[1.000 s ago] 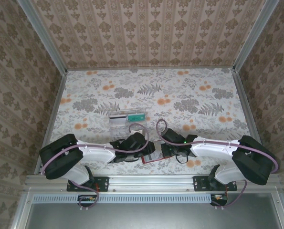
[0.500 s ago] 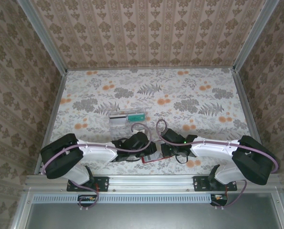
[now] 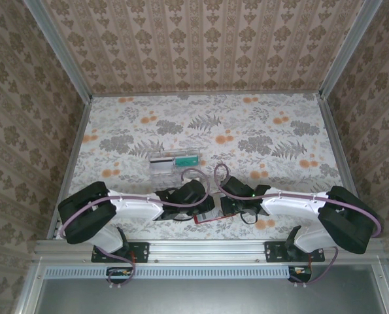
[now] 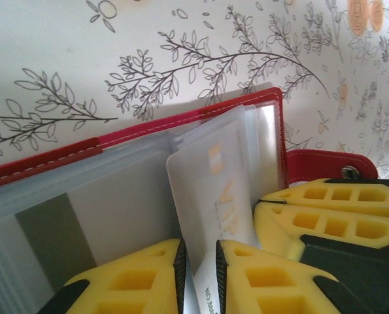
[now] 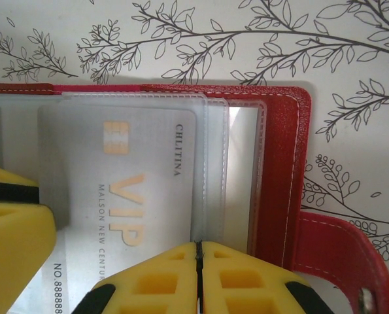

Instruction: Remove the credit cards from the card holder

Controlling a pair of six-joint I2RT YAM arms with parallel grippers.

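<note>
The left tool (image 4: 199, 265) has been drawing its jaws in over the past second, and in the overhead view its arm has edged a little toward the card holder (image 3: 205, 220). The right arm has not moved. The jaws now leave only a slim gap, and the near end of a pale credit card (image 4: 210, 190) stands in it. I cannot tell whether the pads already bite. I read this as the grasp being set before the pull, with no card free yet.

The right tool (image 5: 199, 252) is pressed together, its tips on the clear sleeves near the holder's red border — apparently pinning the holder down.

The holder lies open on the desk (image 3: 246, 131) at the near edge between the two tools, with its clasp tab toward the right arm.

The card's printing runs lengthwise toward the wrist cameras, so its long axis points from the far red edge back toward the tools. In the left wrist view it sits slightly askew to the sleeve edges — far end leaning left.
</note>
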